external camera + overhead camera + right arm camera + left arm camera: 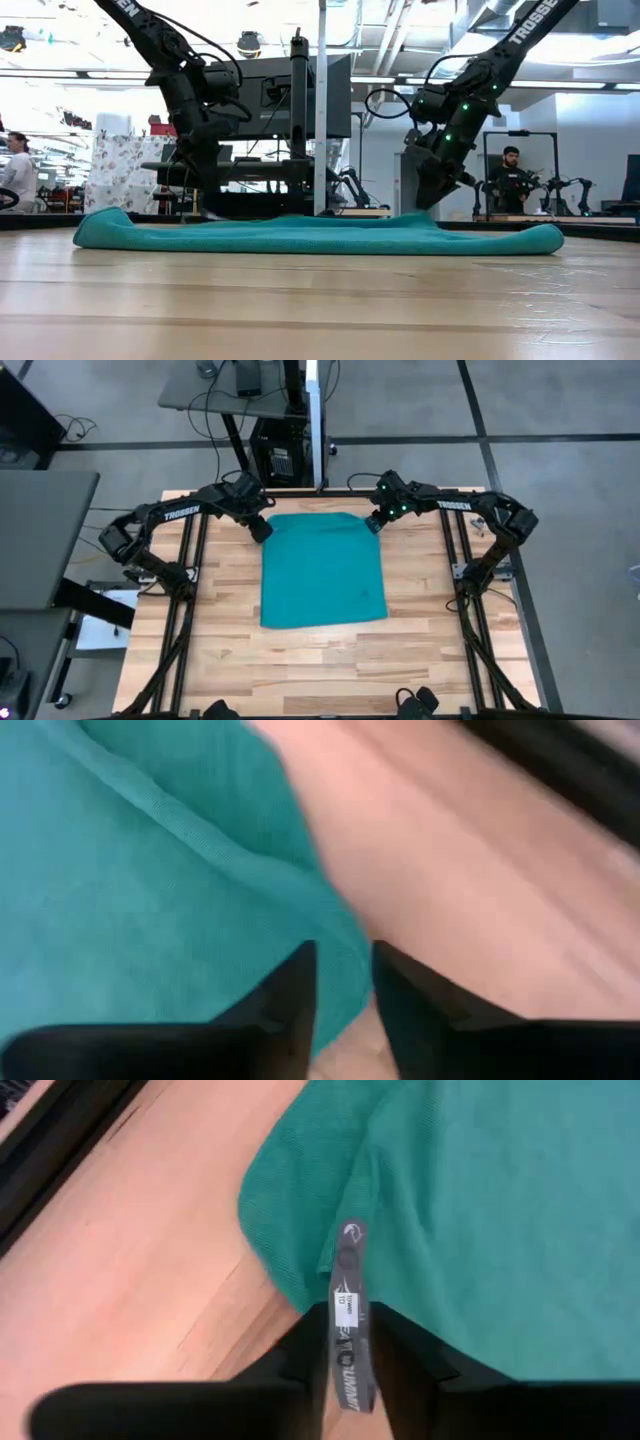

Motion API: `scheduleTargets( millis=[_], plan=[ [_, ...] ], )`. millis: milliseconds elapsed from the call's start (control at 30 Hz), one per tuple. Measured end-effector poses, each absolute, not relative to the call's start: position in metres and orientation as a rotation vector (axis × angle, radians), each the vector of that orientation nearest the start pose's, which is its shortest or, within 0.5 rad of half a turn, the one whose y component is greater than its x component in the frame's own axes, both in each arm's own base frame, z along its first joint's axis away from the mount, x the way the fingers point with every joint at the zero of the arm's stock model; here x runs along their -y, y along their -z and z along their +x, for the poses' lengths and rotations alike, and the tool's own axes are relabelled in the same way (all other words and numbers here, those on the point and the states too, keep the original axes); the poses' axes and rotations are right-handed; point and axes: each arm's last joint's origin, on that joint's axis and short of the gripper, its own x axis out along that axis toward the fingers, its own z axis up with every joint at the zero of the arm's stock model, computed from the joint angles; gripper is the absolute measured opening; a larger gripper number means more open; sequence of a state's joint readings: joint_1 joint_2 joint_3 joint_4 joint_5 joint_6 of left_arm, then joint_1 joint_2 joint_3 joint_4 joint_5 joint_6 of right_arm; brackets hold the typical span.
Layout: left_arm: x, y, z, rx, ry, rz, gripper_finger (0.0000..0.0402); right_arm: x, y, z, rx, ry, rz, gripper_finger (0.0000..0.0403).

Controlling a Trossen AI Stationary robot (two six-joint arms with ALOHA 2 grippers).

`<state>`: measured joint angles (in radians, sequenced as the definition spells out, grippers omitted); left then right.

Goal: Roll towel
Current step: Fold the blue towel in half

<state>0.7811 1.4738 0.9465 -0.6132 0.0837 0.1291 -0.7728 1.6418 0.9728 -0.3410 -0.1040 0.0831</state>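
The teal towel (322,570) lies spread flat on the wooden table (220,650), its long sides running from far to near. It shows as a low strip in the low view (300,235). My left gripper (262,530) is at the towel's far left corner, slightly open over the grey tag there. My right gripper (374,523) is at the far right corner, slightly open over the towel's edge. Both point down at the table. My left gripper opens its two fingers over the grey tag (345,1305) at the towel's far left corner. The tag runs along the gap between the fingers. The towel lies on the table. My right gripper opens its two fingers over the towel's edge at the far right corner (345,970). One layer or several between them, if any, I cannot tell. The towel lies flat on the table.
Bare wood lies to the left, right and near side of the towel. Black frame rails (190,590) run along both sides of the table. A post (321,110) and a monitor stand behind the far edge. People show in the room beyond.
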Motion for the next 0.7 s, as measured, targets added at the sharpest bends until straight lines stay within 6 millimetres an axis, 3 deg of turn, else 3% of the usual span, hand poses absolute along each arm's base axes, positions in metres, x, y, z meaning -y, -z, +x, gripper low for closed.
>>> scheduleTargets(
  millis=[200, 367, 567, 700],
  plan=[
    [-0.198, -0.233, 0.203, -1.094, -0.555, -0.349, 0.0123, 0.237, -0.221, 0.224, -0.889, 0.682, 0.497, 0.0218],
    [-0.194, -0.243, 0.210, -1.051, -0.480, -0.368, 0.0124, 0.228, -0.244, 0.220, -0.883, 0.672, 0.491, 0.0243],
    [-0.181, -0.224, 0.214, -1.062, -0.370, -0.387, 0.0123, 0.205, -0.239, 0.232, -0.953, 0.520, 0.448, 0.0240],
    [-0.186, -0.218, 0.213, -1.005, -0.410, -0.394, 0.0123, 0.209, -0.227, 0.241, -0.959, 0.489, 0.407, 0.0240]
  ],
)
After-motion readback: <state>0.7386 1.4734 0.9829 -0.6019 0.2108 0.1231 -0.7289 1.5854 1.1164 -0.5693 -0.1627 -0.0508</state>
